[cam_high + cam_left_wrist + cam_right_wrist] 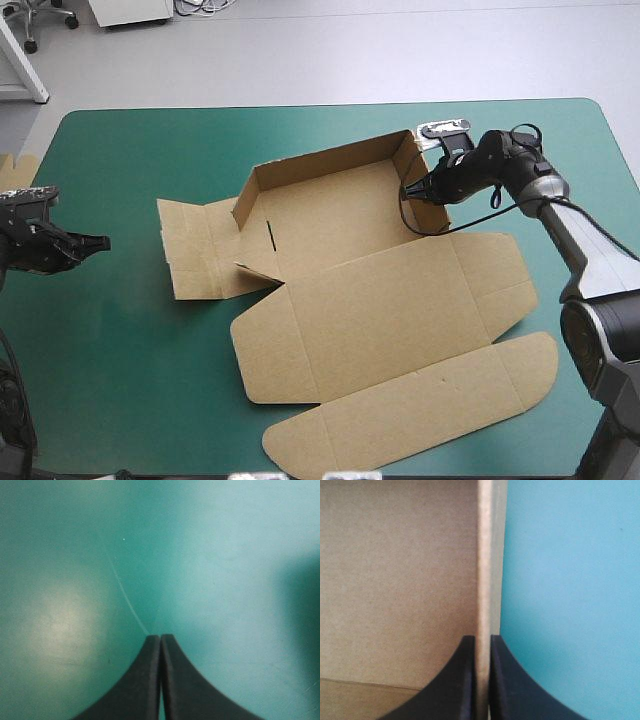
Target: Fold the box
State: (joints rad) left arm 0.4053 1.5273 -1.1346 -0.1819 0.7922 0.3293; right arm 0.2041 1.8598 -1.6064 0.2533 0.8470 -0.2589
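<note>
A strip of spare board (pixel 14 172) shows at the table's edge, well left of the box (pixel 330 215). Nearer the box, but well apart from it, the left gripper (pixel 100 242) hangs over bare teal-green cover (pixel 130 380), its tip turned toward the box's left side. In its wrist view the black fingers (pixel 145 680) are pressed together into one point with nothing between them.

The box sits about mid-table, partly raised. Its left end is a side panel (pixel 195 250) lying flat on the cover. Next comes the tray: the back wall (pixel 325 160) stands up behind the floor, and a small flap (pixel 257 250) leans up at the tray's near left corner. On the tray's near side the lid (pixel 385 310) lies flat, with a long rounded tuck flap (pixel 420 410) beyond it.

At the box's right end the right wall (pixel 413 160) stands upright, and the right gripper (pixel 407 192) is clamped on its top edge. In that wrist view the fingers (pixel 455 685) are all but closed with the wall's edge between them, one finger inside the tray, the other outside over the cover
</note>
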